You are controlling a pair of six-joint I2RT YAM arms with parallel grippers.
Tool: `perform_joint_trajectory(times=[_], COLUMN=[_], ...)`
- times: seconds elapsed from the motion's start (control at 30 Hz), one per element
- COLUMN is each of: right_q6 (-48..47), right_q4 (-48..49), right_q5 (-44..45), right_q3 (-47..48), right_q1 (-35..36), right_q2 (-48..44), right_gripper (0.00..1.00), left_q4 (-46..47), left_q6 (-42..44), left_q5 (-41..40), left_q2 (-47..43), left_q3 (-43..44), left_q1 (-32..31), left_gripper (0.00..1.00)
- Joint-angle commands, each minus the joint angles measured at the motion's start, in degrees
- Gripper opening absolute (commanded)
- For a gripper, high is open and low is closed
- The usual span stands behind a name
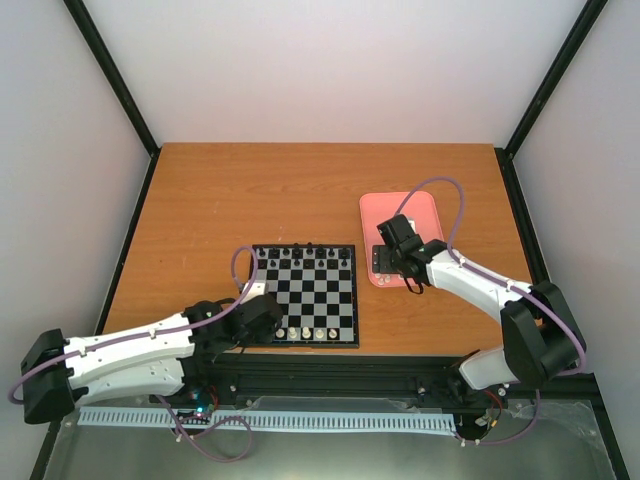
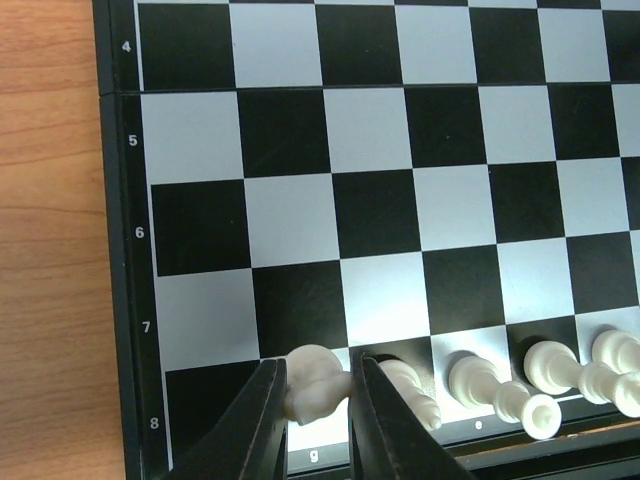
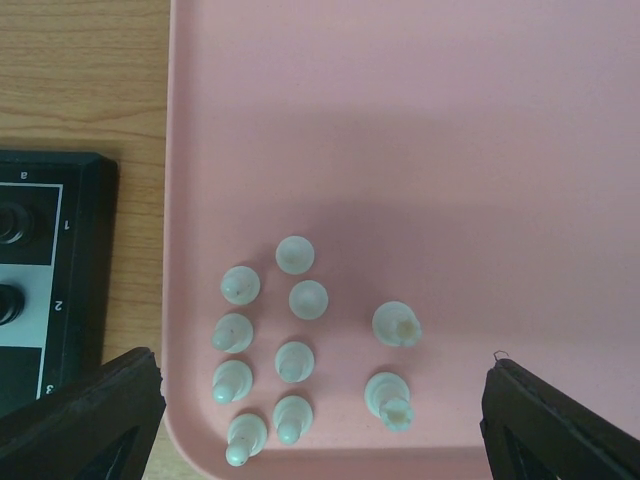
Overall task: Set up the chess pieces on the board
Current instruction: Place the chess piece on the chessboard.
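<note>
While the left jaws are squeezed shut on one small cream-white horse-head chess piece (image 2: 315,385), they sit low over the near left corner of the flat black and white checked chessboard (image 1: 305,295). That piece is in the near row, one square in from the board's left edge. The corner square beside it is bare. I cannot tell if the piece touches the board. More cream-white pieces (image 2: 480,385) stand just to its right. Tiny black pieces (image 1: 298,250) line the two far rows. The right jaws are spread wide and hold nothing. They hang over the pink tray with round corners (image 3: 400,120), just right of the board, not touching it. Ten cream-white tray pieces (image 3: 295,360) bunch by its near left corner, between the black fingers (image 3: 85,410). Bare brown wooden bench (image 1: 250,190) lies beyond.
</note>
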Motion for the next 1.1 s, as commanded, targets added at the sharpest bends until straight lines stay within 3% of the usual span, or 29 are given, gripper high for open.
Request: perform_joint_trajectory(times=[0.0, 1.07], right_q6=[0.0, 0.0], right_q4=[-0.2, -0.1], right_q5=[2.7, 3.1], right_q3=[0.9, 0.5], right_q1=[0.6, 0.6], right_q2=[-0.6, -0.6], right_gripper=[1.00, 1.00], left_q4=[-0.4, -1.1], left_q6=[-1.7, -4.1], left_q5=[2.0, 2.4], left_q2=[0.6, 3.4], left_q3=[0.0, -1.1], left_q1=[-0.9, -3.1], left_gripper=[0.01, 0.01])
